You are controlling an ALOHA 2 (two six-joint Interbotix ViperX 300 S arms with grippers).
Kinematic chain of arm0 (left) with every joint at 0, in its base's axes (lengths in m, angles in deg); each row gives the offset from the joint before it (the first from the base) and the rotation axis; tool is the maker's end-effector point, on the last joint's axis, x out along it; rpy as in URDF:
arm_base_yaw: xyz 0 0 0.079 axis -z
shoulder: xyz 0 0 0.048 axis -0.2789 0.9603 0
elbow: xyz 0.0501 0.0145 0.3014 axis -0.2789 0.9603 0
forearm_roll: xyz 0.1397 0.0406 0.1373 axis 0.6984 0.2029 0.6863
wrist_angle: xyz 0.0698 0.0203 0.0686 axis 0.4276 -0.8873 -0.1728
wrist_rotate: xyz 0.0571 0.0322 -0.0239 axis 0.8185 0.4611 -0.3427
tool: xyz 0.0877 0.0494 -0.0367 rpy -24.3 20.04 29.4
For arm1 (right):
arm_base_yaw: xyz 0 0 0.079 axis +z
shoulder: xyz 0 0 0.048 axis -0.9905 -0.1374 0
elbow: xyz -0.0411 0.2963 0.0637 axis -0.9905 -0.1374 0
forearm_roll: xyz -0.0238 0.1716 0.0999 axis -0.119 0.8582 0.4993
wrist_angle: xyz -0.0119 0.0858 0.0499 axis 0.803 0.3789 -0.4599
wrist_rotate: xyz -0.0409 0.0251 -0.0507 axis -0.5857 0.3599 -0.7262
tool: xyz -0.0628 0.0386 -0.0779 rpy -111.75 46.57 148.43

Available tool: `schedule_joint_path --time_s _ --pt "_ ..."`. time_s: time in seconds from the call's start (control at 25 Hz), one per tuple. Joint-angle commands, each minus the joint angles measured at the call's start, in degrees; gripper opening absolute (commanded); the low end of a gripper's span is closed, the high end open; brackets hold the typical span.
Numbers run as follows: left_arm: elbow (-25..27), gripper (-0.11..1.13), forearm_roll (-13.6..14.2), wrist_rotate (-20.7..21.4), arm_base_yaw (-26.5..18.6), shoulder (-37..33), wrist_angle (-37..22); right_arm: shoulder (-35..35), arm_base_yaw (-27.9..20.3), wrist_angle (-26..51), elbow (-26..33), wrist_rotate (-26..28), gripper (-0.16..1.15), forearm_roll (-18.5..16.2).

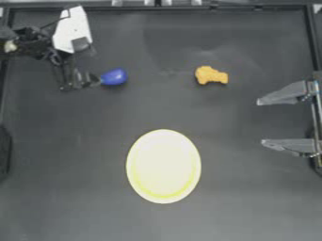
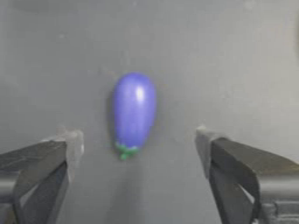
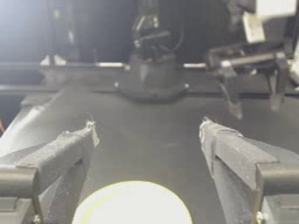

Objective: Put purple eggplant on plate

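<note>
Overhead, purple eggplant [image 1: 114, 76] lies on the desk up-left of the plate [image 1: 164, 166], left end effector [image 1: 76, 79] just beside it; left wrist shows jaws wide for grasping; right end effector [image 3: 147, 131] waits wide at the desk's right.

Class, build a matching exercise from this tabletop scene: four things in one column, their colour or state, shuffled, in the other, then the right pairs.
Things:
1. purple eggplant
2. plate
3. lumpy toy piece
4. left gripper

Descriptions:
A. orange-yellow, lying alone on the table
B. open, just short of the eggplant's green end
C. pale yellow, nothing on it
D. glossy blue-purple, on the table

Pairs: 1-D, 2-C, 3-A, 4-B
</note>
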Motion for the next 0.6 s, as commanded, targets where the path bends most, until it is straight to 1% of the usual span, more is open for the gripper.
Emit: schedule_joint_path --time_s 0.04,0.08,0.16,0.4,0.6 --pt "-2.72 1.03 -4.57 8.0 -0.88 3.08 0.26 -0.79 0.0 -0.44 0.7 0.0 1.0 0.26" --pt "-3.16 1.03 -5.36 8.88 -0.97 4.31 0.35 -0.97 -0.09 -0.53 0.7 0.0 1.0 0.26" --pt "-4.22 1.03 -5.89 9.84 -1.05 6.68 0.44 -1.32 0.0 -0.44 0.79 0.0 1.0 0.53" --pt "-5.98 1.03 -5.36 10.37 -1.76 11.87 0.62 -1.85 -0.09 -0.62 0.97 0.0 1.0 0.7" --pt "-6.86 1.03 -5.54 11.51 -1.76 13.71 0.7 -1.85 -0.09 -0.62 0.97 0.0 1.0 0.7"
